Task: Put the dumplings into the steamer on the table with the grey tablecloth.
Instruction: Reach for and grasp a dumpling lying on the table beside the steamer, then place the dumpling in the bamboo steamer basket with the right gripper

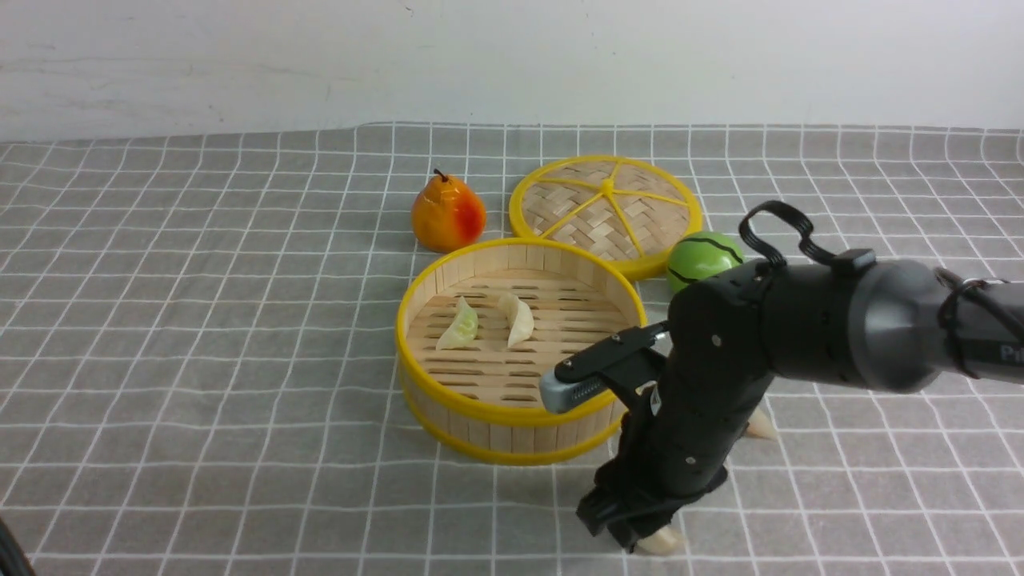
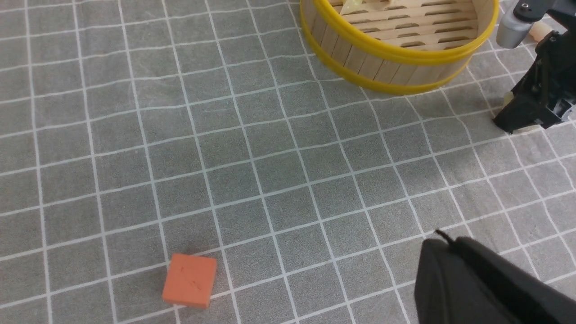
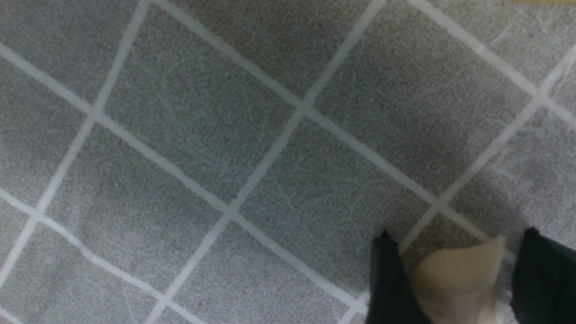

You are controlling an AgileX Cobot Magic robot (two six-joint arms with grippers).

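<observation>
Now the right gripper [image 1: 632, 538] is down on the grey tablecloth [image 1: 200, 320], just in front of the steamer [image 1: 512, 450]. Its 2 black fingers [image 3: 391, 283] stand spread on both sides of a cream dumpling [image 3: 459, 279]. A thin gap shows on 1 side, so the dumpling does not look pinched yet.

The best next thing is likely a soft, even squeeze on the fat middle, because the dumpling looks smooth and could pop out sideways. Then the arm [image 1: 800, 328] should lift it straight up, high enough to clear the yellow rim [image 1: 480, 410], before it goes over the slat floor.

2 dumplings [image 1: 518, 320] lie in the steamer already, so a bare spot beside them is best. Another dumpling [image 1: 760, 426] waits on the cloth behind the arm. The left gripper [image 2: 450, 265] is pressed together and sits well apart from the steamer.
</observation>
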